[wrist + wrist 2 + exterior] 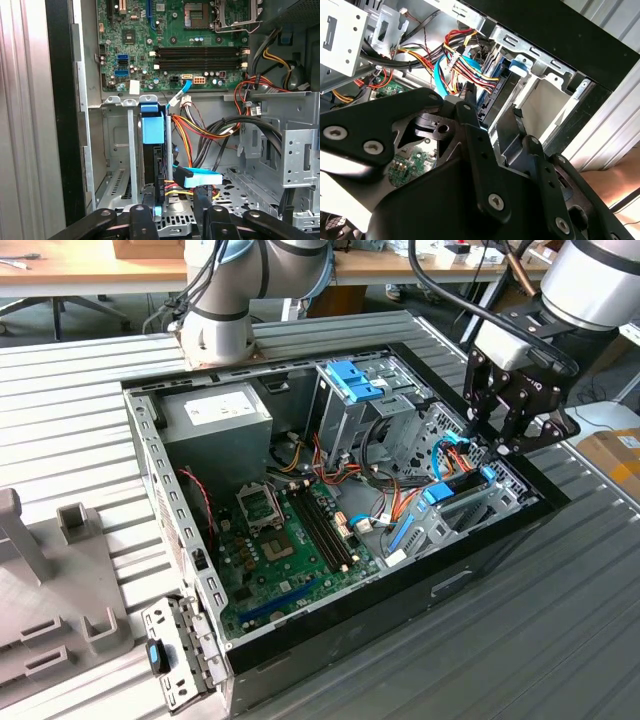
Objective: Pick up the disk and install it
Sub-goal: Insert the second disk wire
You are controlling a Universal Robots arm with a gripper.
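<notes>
Disk (pixel 458 486) stands on edge in a metal bay (pixel 470 510) at the exterior view's right end of the open computer case (pixel 330 620), its blue tabs showing at both ends. In the first wrist view the disk (pixel 153 150) sits upright in its slot beside the case wall, a blue tab on its far end toward the green motherboard (pixel 175 45). The tool (pixel 512 435) hovers just above the disk's far end, fingers (pixel 141 220) spread apart and holding nothing, one to each side of the disk's edge. Red, yellow and orange cables (pixel 200 135) run beside the bay. The case lies on a ribbed grey tabletop (pixel 560 640).
</notes>
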